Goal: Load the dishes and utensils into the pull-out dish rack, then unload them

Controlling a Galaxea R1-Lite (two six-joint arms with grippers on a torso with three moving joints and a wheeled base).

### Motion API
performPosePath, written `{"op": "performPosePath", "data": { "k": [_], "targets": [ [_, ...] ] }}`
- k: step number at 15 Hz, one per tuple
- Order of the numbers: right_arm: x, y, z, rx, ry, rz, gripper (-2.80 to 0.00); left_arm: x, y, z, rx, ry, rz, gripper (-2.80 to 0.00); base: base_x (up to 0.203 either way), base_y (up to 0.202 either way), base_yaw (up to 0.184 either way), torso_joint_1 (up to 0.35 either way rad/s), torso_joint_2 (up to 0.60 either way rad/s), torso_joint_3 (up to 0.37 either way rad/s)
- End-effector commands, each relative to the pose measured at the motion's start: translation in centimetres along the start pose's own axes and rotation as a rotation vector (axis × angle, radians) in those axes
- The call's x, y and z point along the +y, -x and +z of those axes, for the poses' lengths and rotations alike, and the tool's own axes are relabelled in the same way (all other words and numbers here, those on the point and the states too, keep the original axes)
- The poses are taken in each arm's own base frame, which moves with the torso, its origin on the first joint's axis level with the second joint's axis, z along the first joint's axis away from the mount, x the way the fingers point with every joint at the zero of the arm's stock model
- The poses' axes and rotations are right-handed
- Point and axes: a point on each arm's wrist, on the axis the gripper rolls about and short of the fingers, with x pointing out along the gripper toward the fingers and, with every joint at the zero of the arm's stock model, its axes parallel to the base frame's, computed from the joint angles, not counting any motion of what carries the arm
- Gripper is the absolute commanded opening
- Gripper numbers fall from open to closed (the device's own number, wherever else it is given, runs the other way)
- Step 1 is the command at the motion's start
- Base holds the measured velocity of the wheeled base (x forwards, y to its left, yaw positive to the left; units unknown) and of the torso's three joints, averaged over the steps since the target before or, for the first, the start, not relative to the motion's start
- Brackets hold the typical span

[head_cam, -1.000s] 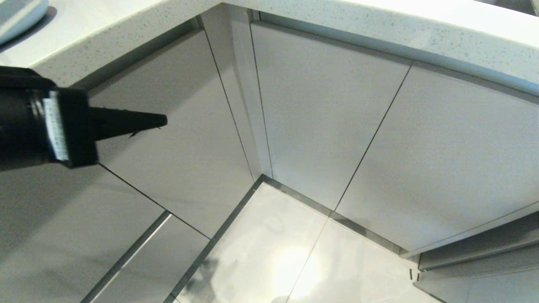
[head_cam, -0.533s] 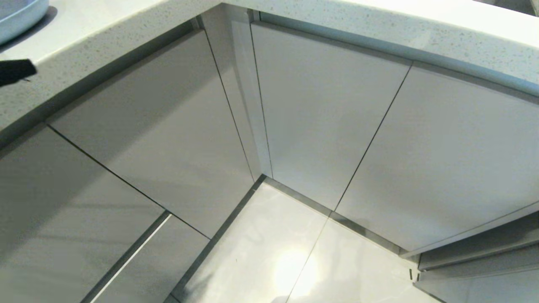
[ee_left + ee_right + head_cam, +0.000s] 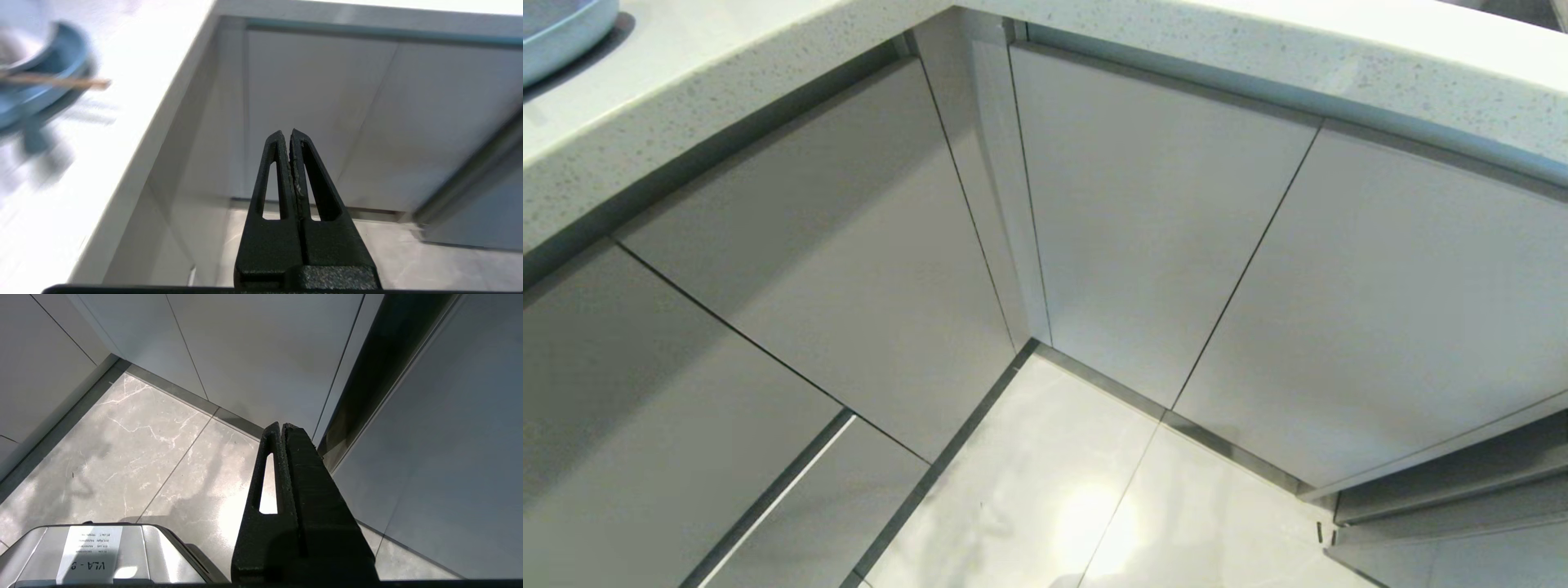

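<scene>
I am seeing my left gripper pressed closed, holding nothing, with the plate and chopsticks lying well aside on the counter.

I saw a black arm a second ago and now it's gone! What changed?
The left gripper slid out of the head view to the left; it shows only in its own wrist view now, shut and holding nothing. The cupboard doors, counter and floor stayed put. The right gripper is shut and well above the floor.
</scene>
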Motion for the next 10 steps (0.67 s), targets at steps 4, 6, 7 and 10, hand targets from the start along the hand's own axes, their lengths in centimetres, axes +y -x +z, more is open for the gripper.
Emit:
{"op": "performPosePath", "data": {
  "k": [4,6,7,10],
  "targets": [
    [0.0,0.0,0.0,-0.003,0.0,0.0,-2.8,-3.3,4.7,-3.9,-0.013,-0.041,0.247,-2.8,0.0,0.0,0.0,0.0,0.0,0.0],
    [0.0,0.0,0.0,-0.003,-0.001,0.0,-2.8,-3.2,4.5,-5.6,0.038,0.012,0.345,-2.8,0.0,0.0,0.0,0.0,0.0,0.0],
    [0.0,0.0,0.0,-0.003,0.0,0.0,-2.8,-3.1,4.3,-6.1,0.044,0.073,0.383,-2.8,0.0,0.0,0.0,0.0,0.0,0.0],
    [0.0,0.0,0.0,-0.002,0.0,0.0,-2.8,-2.9,5.1,-6.8,0.044,0.124,0.347,-2.8,0.0,0.0,0.0,0.0,0.0,0.0]
  ]
}}
